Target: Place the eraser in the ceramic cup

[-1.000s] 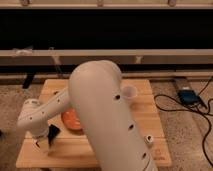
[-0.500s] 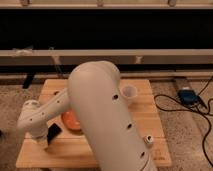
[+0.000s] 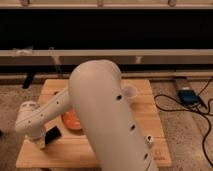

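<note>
Eraser [image 3: 52,136] tilts beside my gripper [image 3: 42,142] at the surface's [image 3: 65,153] near-left corner, likely for lifting to the cup [image 3: 131,92], well apart; whether my jaws grip it I cannot tell.

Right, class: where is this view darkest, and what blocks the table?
Camera view: darkest across the black band behind the table; the pale arm fills the foreground, hiding part of the ceramic cup and orange pan; the gripper sits low at left, by the eraser.
</note>
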You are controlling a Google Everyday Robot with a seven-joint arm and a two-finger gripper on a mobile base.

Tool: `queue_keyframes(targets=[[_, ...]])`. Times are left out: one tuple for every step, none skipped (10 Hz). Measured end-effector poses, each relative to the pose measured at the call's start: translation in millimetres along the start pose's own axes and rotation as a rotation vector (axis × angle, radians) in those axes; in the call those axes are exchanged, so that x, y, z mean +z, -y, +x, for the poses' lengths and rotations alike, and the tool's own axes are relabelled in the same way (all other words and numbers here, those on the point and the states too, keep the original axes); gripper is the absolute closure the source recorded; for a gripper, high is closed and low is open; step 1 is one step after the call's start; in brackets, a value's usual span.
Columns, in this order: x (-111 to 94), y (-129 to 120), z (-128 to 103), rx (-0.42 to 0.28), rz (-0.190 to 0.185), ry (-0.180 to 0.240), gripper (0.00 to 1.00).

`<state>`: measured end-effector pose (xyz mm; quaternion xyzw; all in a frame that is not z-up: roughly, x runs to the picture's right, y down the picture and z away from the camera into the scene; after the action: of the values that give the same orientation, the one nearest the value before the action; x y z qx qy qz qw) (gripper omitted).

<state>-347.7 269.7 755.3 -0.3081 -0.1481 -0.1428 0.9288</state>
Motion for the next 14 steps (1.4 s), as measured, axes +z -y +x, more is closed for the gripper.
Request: queue_keyframes(targets=[[-6.6, -0.8, -2.9, 0.012, 0.001, 0.009, 1.00], [-11.8, -0.7, -5.5, 0.037, -0.002, 0.016, 1.00], [-15.5, -1.6, -6.9, 0.071, -0.009, 0.023, 1.00], [-18.9, -0.4, -5.9, 0.103, -0.012, 0.036, 1.00], [-26.9, 2.4, -4.4, 0.157, -0.009, 0.072, 1.00], [-39.8, 7.4, 0.2, 0.200, 0.004, 0.112, 1.00], [-55.2, 12.0, 4.7, 0.236, 0.019, 0.155, 1.00], [-69.7, 16.1, 10.4, 0.266, 0.036, 0.195, 1.00], [-92.8, 21.2, 22.4, 0.308, 0.068, 0.254, 1.00], [-111.4, 24.6, 35.9, 0.346, 0.100, 0.301, 1.00], [-122.2, 25.0, 47.5, 0.370, 0.125, 0.330, 1.00], [-139.4, 24.0, 67.4, 0.414, 0.166, 0.364, 1.00], [-153.6, 23.9, 91.0, 0.464, 0.206, 0.385, 1.00], [-160.9, 25.0, 107.8, 0.500, 0.229, 0.396, 1.00]])
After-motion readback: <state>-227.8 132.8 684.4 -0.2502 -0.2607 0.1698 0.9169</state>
